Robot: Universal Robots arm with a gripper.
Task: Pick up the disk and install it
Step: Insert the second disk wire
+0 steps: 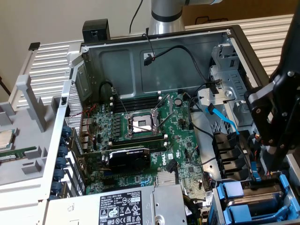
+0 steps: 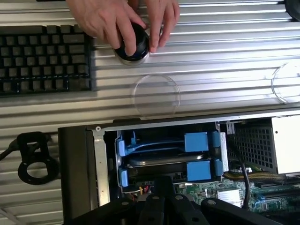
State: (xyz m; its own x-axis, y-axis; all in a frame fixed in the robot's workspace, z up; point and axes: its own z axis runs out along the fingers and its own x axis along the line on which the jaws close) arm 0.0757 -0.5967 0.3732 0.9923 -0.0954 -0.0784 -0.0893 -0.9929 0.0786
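The open computer case [image 1: 154, 47] lies on its side. At its corner, a drive bay [image 2: 101, 164] holds two bright blue carriers. The carrier nearer my gripper holds a silver metal drive, the disk [image 2: 157, 161], seated in the bay [image 1: 255, 199]. The other blue carrier [image 2: 164, 143] sits beside it, toward the case wall. My gripper [image 2: 161, 183] hangs just above the bay over the disk's carrier, its dark fingers shut together with nothing between them. At the exterior view's right, the gripper [image 1: 273, 157] stands over the blue carriers.
A person's hands rest on a black knob [image 2: 133, 42] on the ribbed metal table beside a black keyboard [image 2: 44, 58]. Inside the case are the motherboard [image 1: 140, 140], the processor socket [image 1: 140, 123], a blue cable [image 1: 225, 123] and the power supply [image 1: 122, 206].
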